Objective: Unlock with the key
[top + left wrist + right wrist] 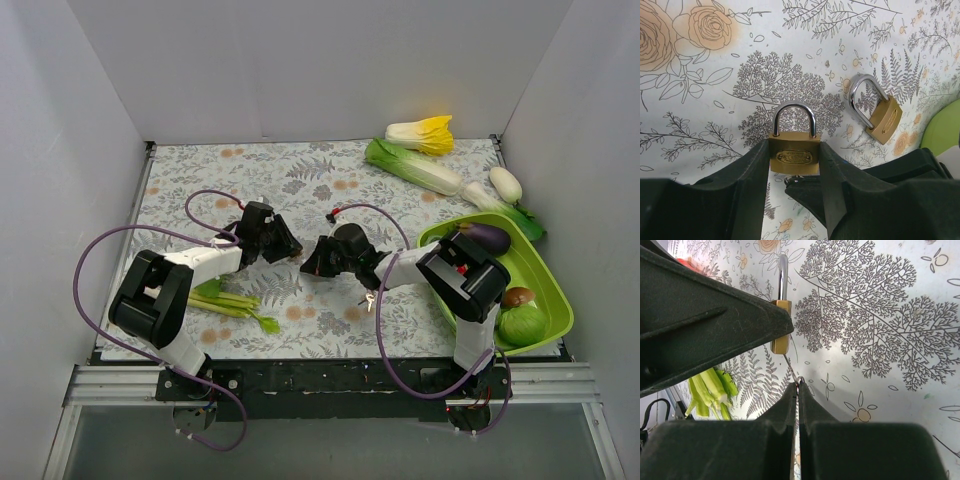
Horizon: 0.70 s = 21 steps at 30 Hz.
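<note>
A brass padlock (794, 156) with a silver shackle stands upright, clamped by its sides in my left gripper (794, 150). It also shows edge-on in the right wrist view (781, 342). My right gripper (797, 386) is shut on the key (791, 367). The key's thin blade runs from the fingertips up to the padlock's bottom, and its small ring shows at the tips. In the top view the left gripper (285, 246) and right gripper (313, 260) meet nose to nose mid-table. How deep the blade sits is hidden.
A second, smaller brass padlock (881, 114) lies flat on the floral mat beyond the held one. Green stalks (232, 302) lie by the left arm. A green tray (553, 283) with vegetables is at the right. More vegetables (420, 165) lie at the back right. White walls enclose the table.
</note>
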Tool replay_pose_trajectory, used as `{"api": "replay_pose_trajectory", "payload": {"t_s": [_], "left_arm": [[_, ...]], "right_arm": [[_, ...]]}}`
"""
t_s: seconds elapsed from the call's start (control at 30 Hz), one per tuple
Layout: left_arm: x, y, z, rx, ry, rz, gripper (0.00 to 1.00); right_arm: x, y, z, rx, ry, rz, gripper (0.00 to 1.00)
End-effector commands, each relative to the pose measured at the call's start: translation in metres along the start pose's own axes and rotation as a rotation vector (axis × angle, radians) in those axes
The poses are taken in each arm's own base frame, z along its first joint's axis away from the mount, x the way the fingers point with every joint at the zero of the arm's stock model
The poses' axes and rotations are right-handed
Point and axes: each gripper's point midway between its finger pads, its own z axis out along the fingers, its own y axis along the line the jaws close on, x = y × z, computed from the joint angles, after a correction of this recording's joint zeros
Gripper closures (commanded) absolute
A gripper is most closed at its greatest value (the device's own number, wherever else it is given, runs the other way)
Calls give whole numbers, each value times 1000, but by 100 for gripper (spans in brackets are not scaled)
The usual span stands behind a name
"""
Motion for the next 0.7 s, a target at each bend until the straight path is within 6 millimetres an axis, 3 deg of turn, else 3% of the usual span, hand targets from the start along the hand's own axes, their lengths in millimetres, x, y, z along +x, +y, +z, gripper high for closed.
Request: {"api": "replay_pose_trajectory", "payload": {"t_s": [0.0,0.67], "left_arm": [[-4,-17,-15,56,-36,16,100],[3,-23,-16,38,-54,62,100]], "right_arm": [[-26,23,8,-69,-68,-8,99],[-59,43,15,-84,-136,-39,99]]}}
